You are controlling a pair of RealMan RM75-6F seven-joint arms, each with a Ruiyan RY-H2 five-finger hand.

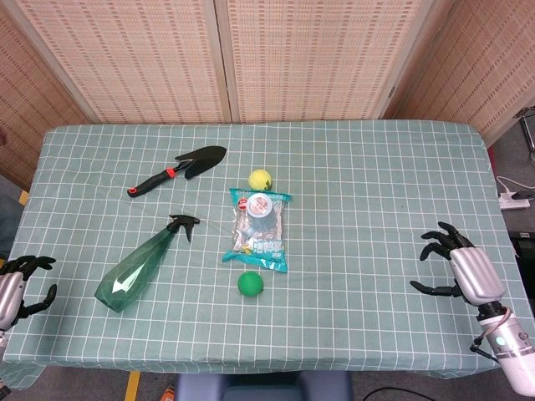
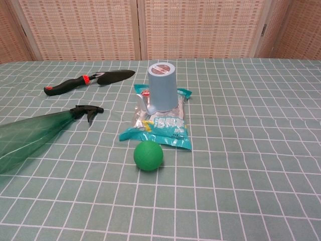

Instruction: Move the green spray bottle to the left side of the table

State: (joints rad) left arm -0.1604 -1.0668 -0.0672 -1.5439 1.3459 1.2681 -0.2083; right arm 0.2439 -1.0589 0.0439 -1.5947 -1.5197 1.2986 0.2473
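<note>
The green spray bottle (image 1: 140, 266) lies on its side left of the table's middle, black nozzle toward the centre; the chest view shows the same bottle (image 2: 31, 136) at the left edge. My left hand (image 1: 18, 288) hovers at the table's near left corner, fingers apart and holding nothing, a short way left of the bottle's base. My right hand (image 1: 462, 266) hovers at the near right side, fingers spread and empty, far from the bottle. Neither hand shows in the chest view.
A black trowel (image 1: 179, 168) with a red collar lies behind the bottle. A snack packet (image 1: 258, 233) with an upturned blue cup (image 2: 162, 90) on it sits mid-table, a yellow ball (image 1: 261, 179) behind it and a green ball (image 1: 250, 284) in front.
</note>
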